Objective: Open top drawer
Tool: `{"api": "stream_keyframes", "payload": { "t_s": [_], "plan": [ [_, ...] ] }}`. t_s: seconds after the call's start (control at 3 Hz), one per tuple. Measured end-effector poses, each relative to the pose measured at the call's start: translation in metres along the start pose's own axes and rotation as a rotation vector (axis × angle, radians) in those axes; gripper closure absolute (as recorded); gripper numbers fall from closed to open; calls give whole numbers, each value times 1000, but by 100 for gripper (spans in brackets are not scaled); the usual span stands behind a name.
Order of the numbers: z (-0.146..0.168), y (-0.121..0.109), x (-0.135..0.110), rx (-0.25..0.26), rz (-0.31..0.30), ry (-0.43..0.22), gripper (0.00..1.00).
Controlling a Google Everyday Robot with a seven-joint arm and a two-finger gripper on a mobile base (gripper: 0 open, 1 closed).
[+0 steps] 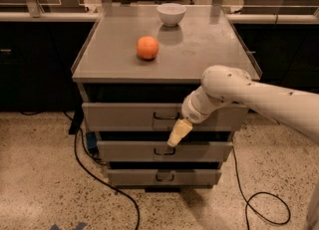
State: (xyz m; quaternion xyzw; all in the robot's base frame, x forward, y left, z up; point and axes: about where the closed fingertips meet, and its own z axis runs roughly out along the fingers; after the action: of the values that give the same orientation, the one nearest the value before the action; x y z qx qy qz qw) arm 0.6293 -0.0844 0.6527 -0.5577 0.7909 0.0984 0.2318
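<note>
Camera view, looking down at the front of a grey metal cabinet.

- The top drawer (124,117) sits directly under the cabinet's surface (209,50). It is the widest of three stacked fronts, with a small dark handle (166,116) at its centre.
- A dark gap runs between the surface's edge and the drawer front. The front seems to stand a little forward of the cabinet body, though from this angle that is not certain.
- The middle drawer (124,150) and the bottom drawer (134,176) lie below it, each narrower, each with its own central handle.
- The white arm (259,99) comes in from the right edge and crosses the right half of the top drawer's front.
- The pincer (179,133) is cream-coloured and points down and to the left. It is just below and right of the top drawer's handle, over the dark slot between the top and middle fronts.
- Whether the pincer is wide or narrow, I cannot tell. Nothing shows in its grasp, and contact with the handle is not visible.
- On the surface, an orange (147,48) lies left of centre and a white bowl (171,14) sits near the back edge. The two are well apart.
- A black cable (94,172) loops over the speckled floor left of the cabinet. Another cable (264,209) lies to the right.
</note>
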Motion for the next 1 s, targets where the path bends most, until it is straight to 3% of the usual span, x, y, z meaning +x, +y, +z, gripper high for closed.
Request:
{"api": "stream_keyframes", "payload": {
  "t_s": [0.67, 1.0],
  "plan": [
    [-4, 10, 4, -14, 4, 6, 0],
    [-36, 56, 20, -42, 81, -6, 0]
  ]
}}
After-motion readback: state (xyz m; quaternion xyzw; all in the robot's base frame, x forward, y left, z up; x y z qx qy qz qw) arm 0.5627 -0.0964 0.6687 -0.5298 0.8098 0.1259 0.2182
